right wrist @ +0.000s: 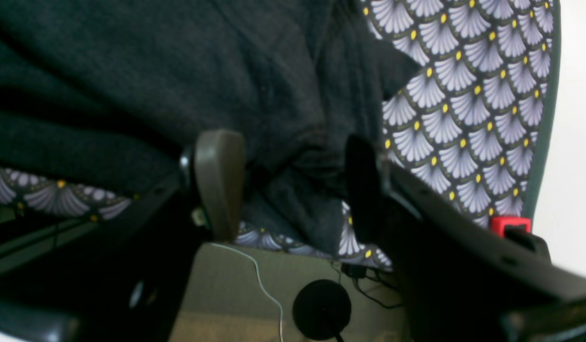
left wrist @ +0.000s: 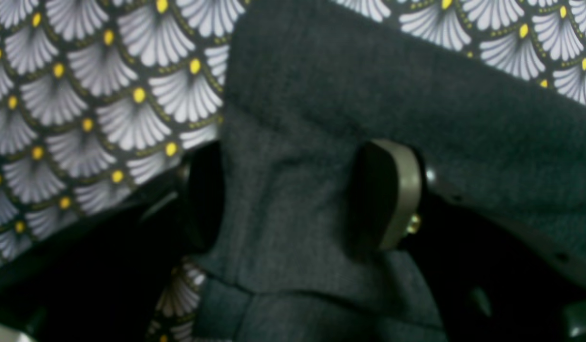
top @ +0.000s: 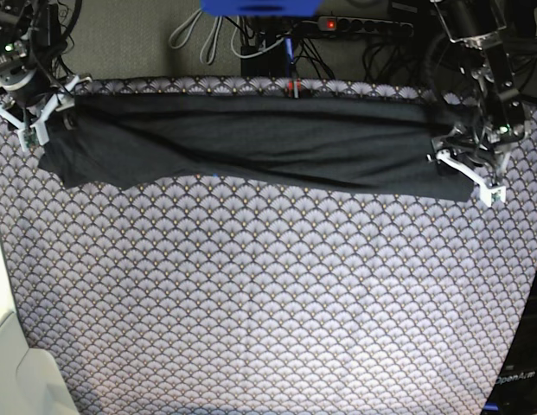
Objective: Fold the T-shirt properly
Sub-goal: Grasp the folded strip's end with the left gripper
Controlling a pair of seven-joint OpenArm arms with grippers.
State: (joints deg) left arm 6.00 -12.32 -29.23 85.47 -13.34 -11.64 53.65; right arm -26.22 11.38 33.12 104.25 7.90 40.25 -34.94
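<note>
- T-shirt (top: 251, 143) is laid out as a long, narrow dark band across the far part of the counter (top: 268, 303), which is covered by a scallop-patterned tablecloth (top: 251, 277).
- Band is folded lengthwise — its far edge runs nearly straight, its near edge is uneven and dips lower toward the base view's right end.
- Left pincer (left wrist: 297, 194) is seen at the base view's right end of the band; its jaws are spread wide, with a raised ridge of charcoal fabric lying between them. No clamping is visible — the fabric is straddled, not squeezed.
- Right pincer (right wrist: 293, 185) is seen at the opposite end, near the counter's corner; its jaws are parted, with a bunched fold of the shirt between them. Whether the pads press that fold cannot be told.
- Beyond the counter's far edge, a power strip (top: 363, 24) and cables are noted.
</note>
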